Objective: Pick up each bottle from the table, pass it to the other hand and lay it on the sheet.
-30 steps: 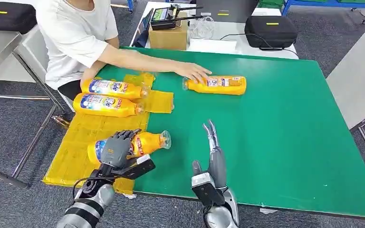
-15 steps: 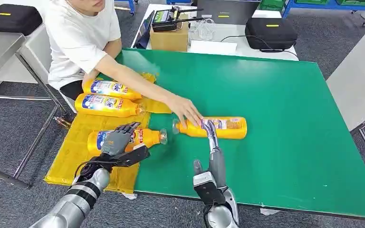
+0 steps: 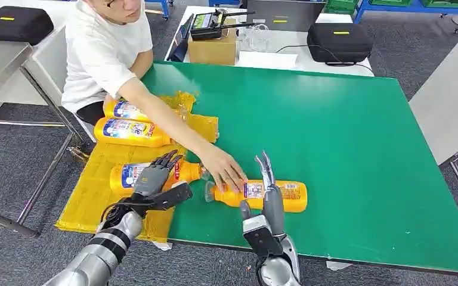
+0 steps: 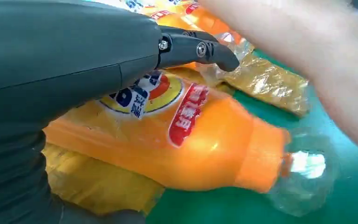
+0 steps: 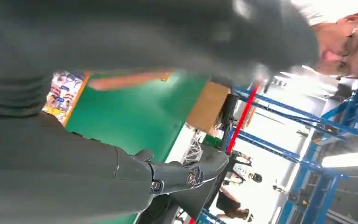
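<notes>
Your left hand rests, fingers spread, over 1 bottle lying on the yellow sheet. Your right hand hovers, fingers straight and empty, above the next bottle, which a person's hand steadies just left of your fingers. Pickup comes next, I judge: wait, then close around its body.

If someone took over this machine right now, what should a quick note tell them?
Left hand: open, fingers spread over the nearest bottle lying on the yellow sheet.
Right hand: open, fingers straight, just in front of the bottle on the green table.
A person's hand rests on that bottle's neck.
Done: three bottles lie on the sheet.
Left: pick up the table bottle, pass it across, lay it down.
</notes>
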